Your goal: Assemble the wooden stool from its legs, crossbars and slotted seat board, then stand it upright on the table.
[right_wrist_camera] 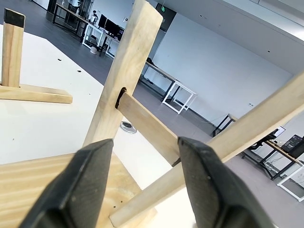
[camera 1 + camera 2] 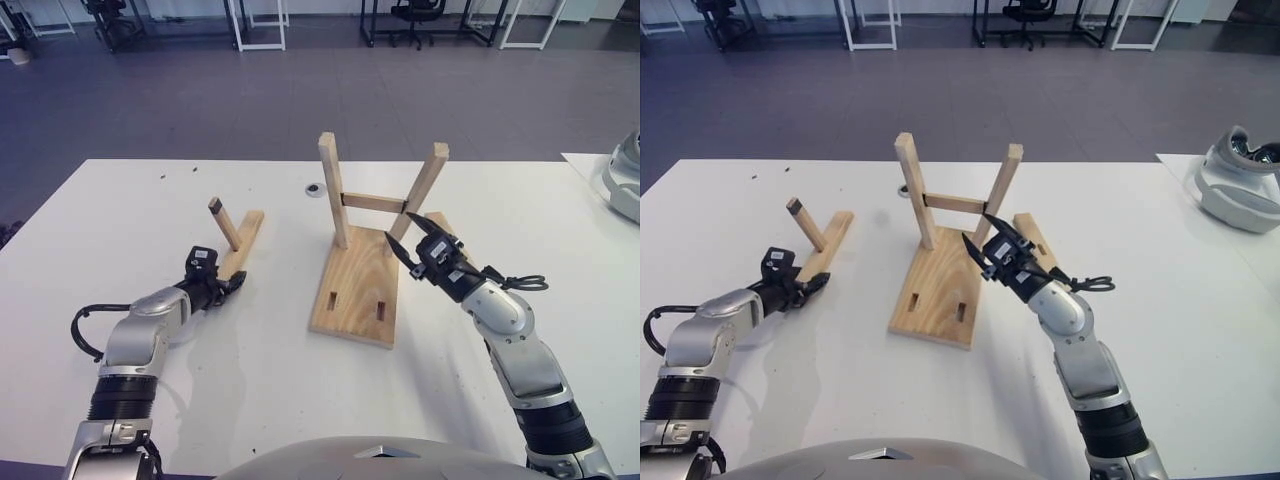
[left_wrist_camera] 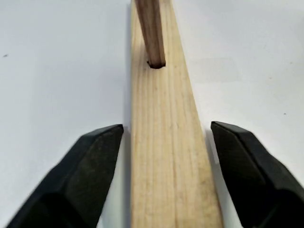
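The slotted seat board (image 2: 352,285) lies on the white table with two legs (image 2: 333,190) (image 2: 425,185) standing up from its far end, joined by a crossbar (image 2: 373,202). My right gripper (image 2: 400,230) is open just in front of the right leg; in the right wrist view the crossbar (image 1: 147,126) sits beyond the gap between its fingers (image 1: 90,185). To the left a loose leg (image 2: 243,243) lies flat with a short crossbar (image 2: 224,222) sticking up from it. My left gripper (image 3: 166,127) is open, its jaws on either side of that leg's near end (image 3: 166,156).
Another wooden piece (image 2: 1032,238) lies on the table to the right of the seat board. A small dark round object (image 2: 316,189) sits near the table's far edge. A white headset (image 2: 1235,185) rests at the far right. Bare tabletop (image 2: 280,380) lies in front of the seat board.
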